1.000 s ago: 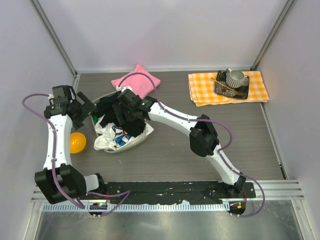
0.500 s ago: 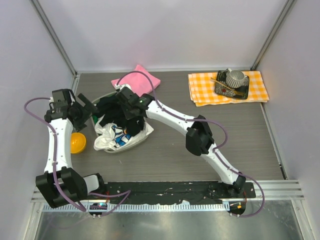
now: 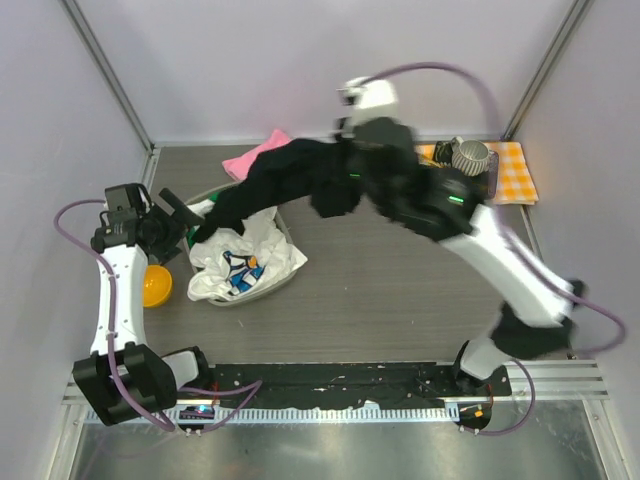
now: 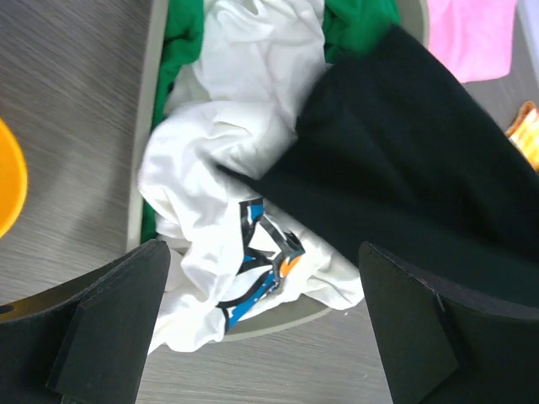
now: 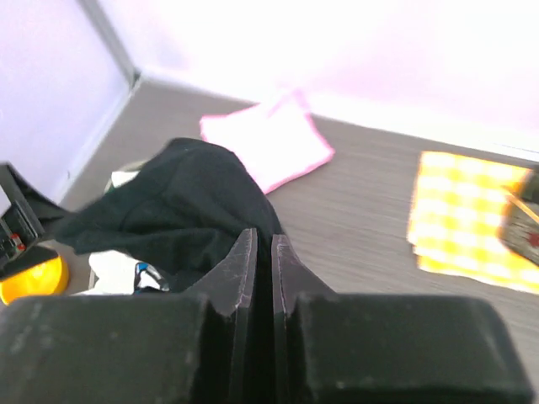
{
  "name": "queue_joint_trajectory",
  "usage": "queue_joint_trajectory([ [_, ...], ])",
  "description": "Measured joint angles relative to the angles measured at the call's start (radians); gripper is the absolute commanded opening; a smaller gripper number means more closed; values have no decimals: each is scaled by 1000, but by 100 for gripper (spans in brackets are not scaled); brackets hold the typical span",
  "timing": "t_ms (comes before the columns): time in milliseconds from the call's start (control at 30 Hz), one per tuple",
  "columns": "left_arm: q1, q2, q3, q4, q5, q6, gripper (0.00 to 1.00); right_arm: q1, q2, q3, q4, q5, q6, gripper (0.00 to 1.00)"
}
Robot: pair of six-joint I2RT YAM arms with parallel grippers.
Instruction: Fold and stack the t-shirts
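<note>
My right gripper (image 3: 343, 183) is raised above the table, shut on a large black t-shirt (image 3: 285, 180). The shirt hangs stretched from the jaws down to the basket (image 3: 246, 297), its lower end still at the basket's left side. In the right wrist view the black t-shirt (image 5: 177, 210) is pinched between the closed fingers of the right gripper (image 5: 263, 237). A pink t-shirt (image 3: 252, 160) lies flat at the back, partly hidden behind the black one. My left gripper (image 3: 186, 226) is open at the basket's left edge, and in its wrist view the left gripper (image 4: 263, 278) holds nothing.
The basket holds a white shirt with a penguin print (image 3: 240, 262) and green cloth (image 4: 181, 42). An orange bowl (image 3: 155, 285) sits left of the basket. At the back right, an orange-and-white checked cloth (image 3: 515, 168) carries a dark tray with a metal pot (image 3: 470, 155).
The right gripper shut on the black t-shirt in the basket, then rose and swung back and right, pulling the shirt up and out. The left arm barely moved.
</note>
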Motion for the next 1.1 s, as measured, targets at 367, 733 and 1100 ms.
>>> queue_joint_trajectory([
  [367, -138, -69, -12, 37, 45, -12, 100, -10, -765, -635, -50, 264, 159, 94],
  [733, -644, -42, -175, 138, -106, -71, 100, -7, -541, -1006, -62, 119, 230, 99],
  [1100, -950, 63, -216, 165, -261, -135, 100, -7, -607, -1078, 37, 97, 241, 100],
])
